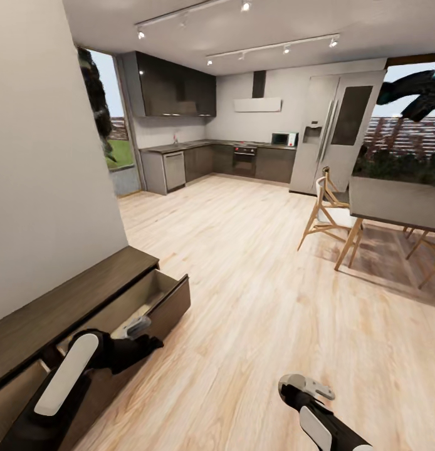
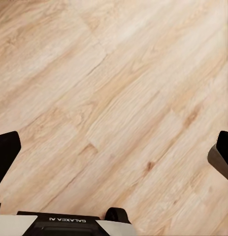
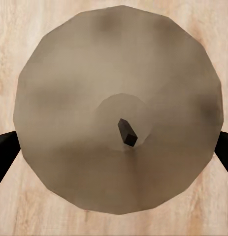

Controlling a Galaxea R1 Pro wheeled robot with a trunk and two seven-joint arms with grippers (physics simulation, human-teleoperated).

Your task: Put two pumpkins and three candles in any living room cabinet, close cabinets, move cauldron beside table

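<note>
Bottom edge, right of centre: right gripper [image 1: 308, 387] over the wooden floor [image 1: 255, 300]. In its wrist view a round beige candle [image 3: 118, 73] with a dark wick [image 3: 127, 132] spans the gap, and a black finger [image 3: 5, 155] meets its rim at each side – clamped on it, as far as the frame shows.

Lower left: left gripper [image 1: 142, 335] hangs just beside the open drawer [image 1: 170, 304] of the cabinet [image 1: 61, 300]; in its wrist view the fingers [image 2: 5, 152] stand wide apart over bare floorboards.

The cabinet runs along the left wall – drawer pulled out, pale interior showing.

Mid-right: dining table [image 1: 393, 203] with a wooden chair [image 1: 327, 213].

Far end: dark kitchen cupboards [image 1: 267, 163] and a fridge [image 1: 333, 131].
</note>
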